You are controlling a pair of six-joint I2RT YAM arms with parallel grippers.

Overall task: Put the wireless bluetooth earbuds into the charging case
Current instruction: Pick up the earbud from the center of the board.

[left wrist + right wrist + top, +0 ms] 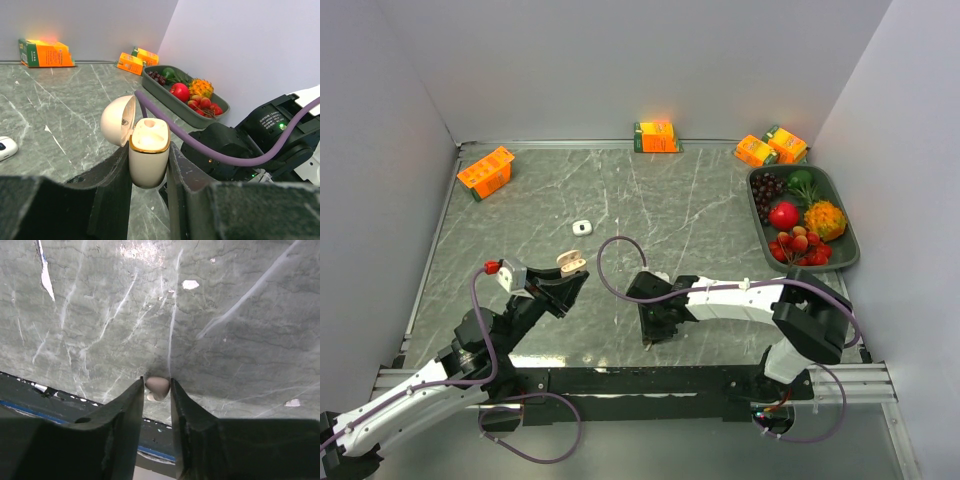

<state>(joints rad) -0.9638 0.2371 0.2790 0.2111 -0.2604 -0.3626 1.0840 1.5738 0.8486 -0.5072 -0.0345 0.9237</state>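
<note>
Top cam: left claw (558, 284) sits lower left of centre, clamped on an open charging case (570, 263) held up off the grey marble worktop (670, 200). Right claw (655, 328) is lower middle, pointing down at the worktop. A small white item (582, 227) lies mid-frame, can't tell what exactly. Fruit tray (836, 188) is at the right edge, w/ orange boxes (486, 172) along the back and upper left.

Left wrist cam: cream case (148, 150) is upright btwn both fingers, gold rim, lid flipped open to the left.

Right wrist cam: fingers are pinched narrow. One pale earbud (158, 386) fills the gap at the tips, down on the worktop near its front edge.
</note>
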